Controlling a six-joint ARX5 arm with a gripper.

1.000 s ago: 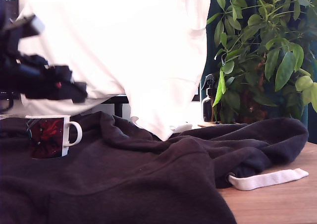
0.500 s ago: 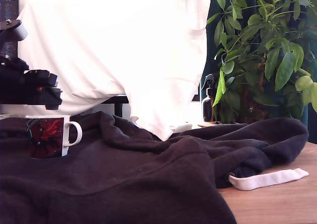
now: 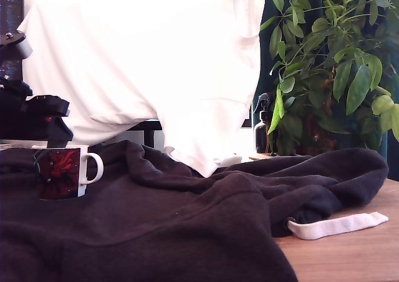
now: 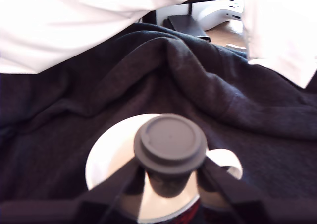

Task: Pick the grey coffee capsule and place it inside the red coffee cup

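While the white sheet is hanging across most of the background, we are seeing the dark sweatshirt spreading in soft folds over nearly the whole wooden table, whose bare corner is showing at about four o'clock in the exterior view. The leafy plant is standing at about two o'clock in that view, with a black spray bottle just beside its lower leaves. A white cloth strap is lying at the edge of the sweatshirt, partly on the bare wood.

At about nine o'clock in the exterior view our black arm is reaching in, hanging directly above the mug, which is resting upright on the sweatshirt with its white handle pointing toward the exterior view's right and its dark red picture facing the camera.

In the wrist view we are looking down past the gripper, whose fingers are opening to let go of the grey capsule. The capsule is sitting upright with its wide flat rim on top, over the mug's white opening. We cannot tell whether it is already dipping below the mug's rim.
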